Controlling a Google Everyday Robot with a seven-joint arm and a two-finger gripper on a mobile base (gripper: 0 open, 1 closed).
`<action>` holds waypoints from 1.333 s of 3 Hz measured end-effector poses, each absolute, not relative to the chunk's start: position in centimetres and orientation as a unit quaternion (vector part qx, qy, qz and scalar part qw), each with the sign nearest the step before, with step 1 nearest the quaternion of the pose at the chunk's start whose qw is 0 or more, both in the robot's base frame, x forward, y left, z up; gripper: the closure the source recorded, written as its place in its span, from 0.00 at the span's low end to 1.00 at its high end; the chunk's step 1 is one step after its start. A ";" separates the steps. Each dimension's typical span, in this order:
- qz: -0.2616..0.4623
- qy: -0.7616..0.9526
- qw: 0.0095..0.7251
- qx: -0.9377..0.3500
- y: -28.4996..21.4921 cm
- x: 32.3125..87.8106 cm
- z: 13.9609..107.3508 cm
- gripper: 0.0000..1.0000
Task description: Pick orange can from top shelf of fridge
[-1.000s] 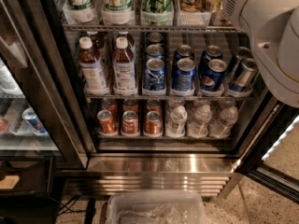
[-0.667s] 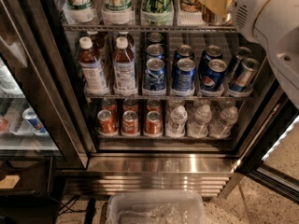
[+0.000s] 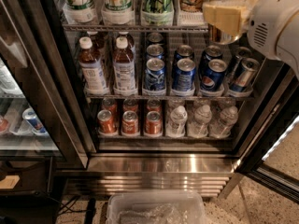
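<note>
Apparently the reach is done: the hand (image 3: 227, 15) sits at the right end of the top shelf (image 3: 135, 27) of the fridge (image 3: 159, 164). The orange can (image 3: 220, 34) shows as a shiny golden body right beneath it, lower than the shelf's front edge. Whether the hand is clamped on the can I cannot tell. If it is, only drawing the can clear of the fridge is left; if not, the grasp itself remains.

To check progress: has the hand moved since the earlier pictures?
Yes. The hand has come down: it was above the front edge of the top shelf and now overlaps it.
</note>
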State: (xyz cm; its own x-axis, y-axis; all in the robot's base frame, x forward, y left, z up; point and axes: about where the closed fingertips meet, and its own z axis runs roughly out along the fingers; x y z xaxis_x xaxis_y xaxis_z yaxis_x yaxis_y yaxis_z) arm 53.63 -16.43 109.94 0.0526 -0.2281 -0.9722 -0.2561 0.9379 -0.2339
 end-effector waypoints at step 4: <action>0.138 0.753 0.561 -0.315 -11.0 44.1 98.9 1.00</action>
State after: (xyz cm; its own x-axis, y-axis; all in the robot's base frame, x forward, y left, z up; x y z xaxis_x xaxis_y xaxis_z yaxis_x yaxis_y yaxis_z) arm 44.11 -10.96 98.92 -0.1721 -0.3190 -0.9320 -0.6284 0.7642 -0.1455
